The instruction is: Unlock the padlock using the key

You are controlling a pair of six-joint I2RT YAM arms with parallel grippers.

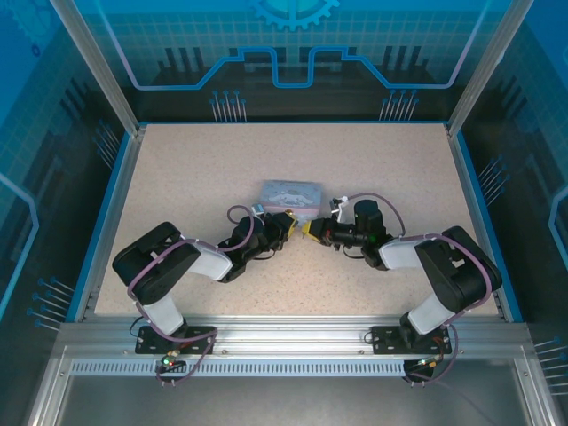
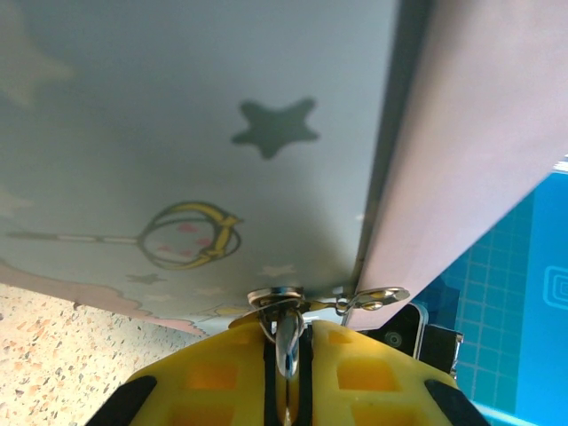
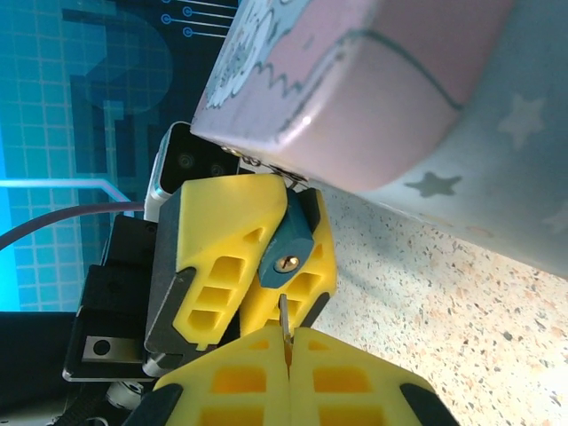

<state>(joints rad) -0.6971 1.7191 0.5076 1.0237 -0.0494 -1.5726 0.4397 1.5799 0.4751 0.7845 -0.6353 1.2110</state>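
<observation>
Small dark teal metal padlock [image 3: 288, 238]: pinched between the yellow fingers of left gripper [image 2: 286, 353], close against the front corner of the pale blue and pink cartoon-printed tin box [image 1: 291, 193]. Brass keyhole turned toward the right gripper [image 3: 289, 344].

Thin dark flat key [image 3: 284, 319]: clamped in right gripper, fingers pressed together on its head. Blade points straight at the keyhole, tip just short of it, not yet entered.

Judged need: push along the blade's long axis, right arm driving, left bracing.

Black-and-white arms [image 1: 169, 266], purple cables [image 1: 382, 200], yellow ribbed fingers [image 2: 213, 377], perhaps green base lights [image 1: 169, 363]
</observation>
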